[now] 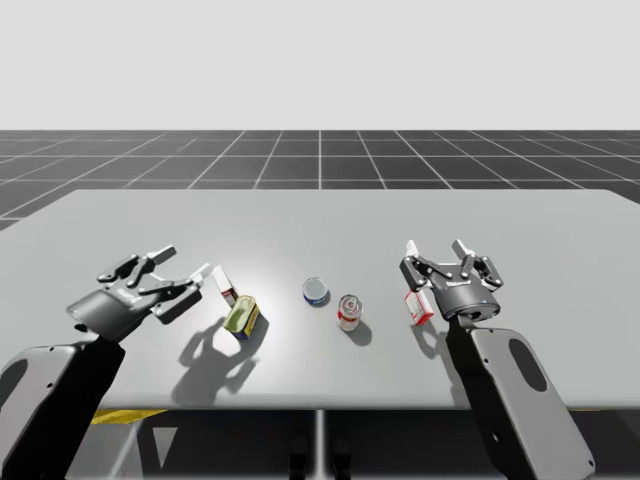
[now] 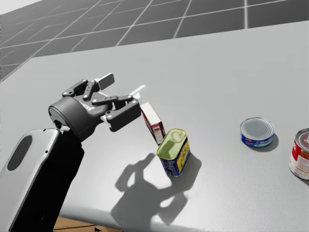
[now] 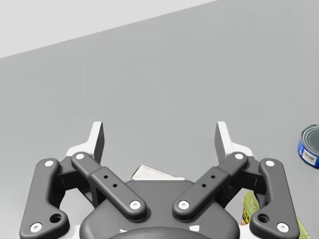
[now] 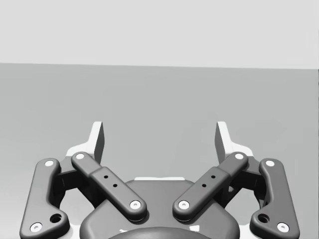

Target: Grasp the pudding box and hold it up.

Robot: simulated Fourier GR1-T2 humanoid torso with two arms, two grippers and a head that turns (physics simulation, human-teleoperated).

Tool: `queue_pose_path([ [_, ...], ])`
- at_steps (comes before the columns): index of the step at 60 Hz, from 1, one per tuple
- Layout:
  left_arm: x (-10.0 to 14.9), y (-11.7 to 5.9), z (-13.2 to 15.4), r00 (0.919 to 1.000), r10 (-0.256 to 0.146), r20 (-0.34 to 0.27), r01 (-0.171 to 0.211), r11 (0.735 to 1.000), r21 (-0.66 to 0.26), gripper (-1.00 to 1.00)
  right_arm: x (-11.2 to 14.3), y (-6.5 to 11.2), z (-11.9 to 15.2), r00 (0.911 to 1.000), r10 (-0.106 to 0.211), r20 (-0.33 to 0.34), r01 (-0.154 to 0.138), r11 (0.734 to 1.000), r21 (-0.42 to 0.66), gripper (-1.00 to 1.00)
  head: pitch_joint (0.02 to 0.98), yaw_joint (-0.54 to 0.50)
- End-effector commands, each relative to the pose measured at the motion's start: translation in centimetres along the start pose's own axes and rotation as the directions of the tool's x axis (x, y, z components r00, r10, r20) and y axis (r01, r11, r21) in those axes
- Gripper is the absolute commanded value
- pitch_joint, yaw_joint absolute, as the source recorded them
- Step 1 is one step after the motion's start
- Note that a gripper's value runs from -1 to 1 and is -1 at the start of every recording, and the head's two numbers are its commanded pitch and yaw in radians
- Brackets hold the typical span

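Pudding box: leaning tilted on the surface, just beside the left claw, its lower end by a green-topped can. Left claw: hanging released, fingers spread wide, gripping nothing. Right claw: likewise hanging released, hovering over a second box. Blue can, red can: sitting between the boxes.

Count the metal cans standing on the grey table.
3. A green-lidded blue rectangular can stands furthest left, a short blue round can in the middle, and a red-and-white round can just right of it, nearer me. None seems hidden.
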Motion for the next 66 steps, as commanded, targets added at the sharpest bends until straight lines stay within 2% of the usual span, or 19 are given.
queue_pose_path([
  [1, -1.3, 1.3, 1.5, 0.999, 0.021, -0.04, -0.028, 0.981, -0.191, -1.0, 0.0, 0.0, -0.1, 0.9999, 0.003, 0.013, -0.003, 1.0, -0.004, -1.0, 0.767, 0.39],
  [7, -2.2, 2.4, 2.2, 0.9987, 0.007, -0.051, -0.019, 0.974, -0.226, -1.0, 0.3, -0.1, -0.1, 0.9995, -0.016, 0.025, 0.016, 1.0, -0.005, -1.0, 0.767, 0.39],
  [10, -3.0, 2.9, 2.5, 0.9971, -0.038, -0.065, 0.021, 0.971, -0.24, -1.0, 0.3, -0.1, -0.1, 0.9994, -0.024, 0.027, 0.024, 1.0, -0.005, -1.0, 0.767, 0.39],
  [17, -4.7, 3.3, 2.5, 0.9902, -0.084, -0.111, 0.049, 0.955, -0.291, -1.0, 0.3, -0.1, -0.1, 0.9994, -0.024, 0.027, 0.024, 1.0, -0.003, -1.0, 0.769, 0.39],
  [18, -5.2, 3.4, 2.4, 0.9873, -0.091, -0.13, 0.05, 0.956, -0.289, -1.0, 0.3, -0.1, -0.1, 0.9994, -0.024, 0.027, 0.024, 1.0, -0.003, -1.0, 0.769, 0.39],
  [24, -6.4, 3.5, 1.9, 0.982, -0.098, -0.161, 0.048, 0.956, -0.291, -1.0, 0.3, -0.1, -0.1, 0.9993, -0.024, 0.029, 0.024, 1.0, -0.004, -1.0, 0.768, 0.39],
  [34, -7.7, 3.6, 1.3, 0.9766, -0.088, -0.196, 0.029, 0.958, -0.286, -1.0, 0.5, -0.4, -0.1, 0.999, -0.029, 0.034, 0.029, 1.0, -0.006, -1.0, 0.767, 0.41],
  [42, -8.1, 3.3, 0.6, 0.9697, -0.114, -0.216, 0.048, 0.956, -0.29, -1.0, 0.5, -0.6, -0.1, 0.999, -0.031, 0.033, 0.032, 0.999, -0.008, -1.0, 0.764, 0.41],
  [56, -8.4, 3.4, -1.1, 0.9649, -0.106, -0.24, 0.034, 0.958, -0.284, -1.0, 0.5, -0.7, -0.1, 0.999, -0.029, 0.033, 0.029, 1.0, -0.009, -1.0, 0.762, 0.42],
  [66, -8.2, 3.4, -2.2, 0.9658, -0.096, -0.241, 0.024, 0.958, -0.287, -1.0, 0.5, -0.7, -0.1, 0.9991, -0.027, 0.031, 0.028, 1.0, -0.009, -1.0, 0.762, 0.41],
])
